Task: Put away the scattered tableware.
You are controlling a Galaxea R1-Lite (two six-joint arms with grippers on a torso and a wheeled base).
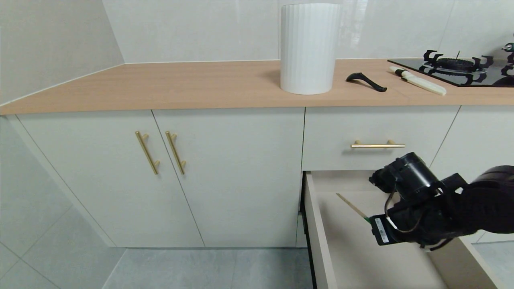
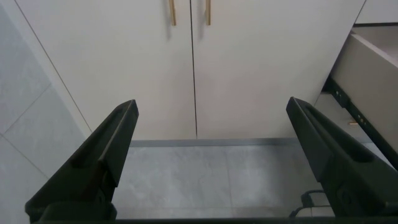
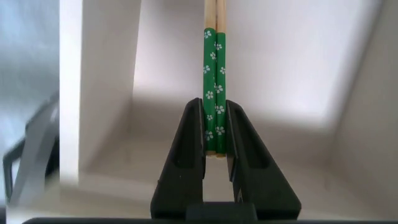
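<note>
My right gripper is shut on a pair of wooden chopsticks with green flowered ends. In the head view the chopsticks slant over the open drawer below the counter, and the right arm hangs above the drawer's inside. On the countertop lie a black-handled utensil and a cream knife with a dark band. My left gripper is open, low in front of the cabinet doors, holding nothing.
A tall white ribbed container stands on the wooden countertop. A black gas hob sits at the far right. A shut drawer with a gold handle is above the open one. Grey floor tiles lie below.
</note>
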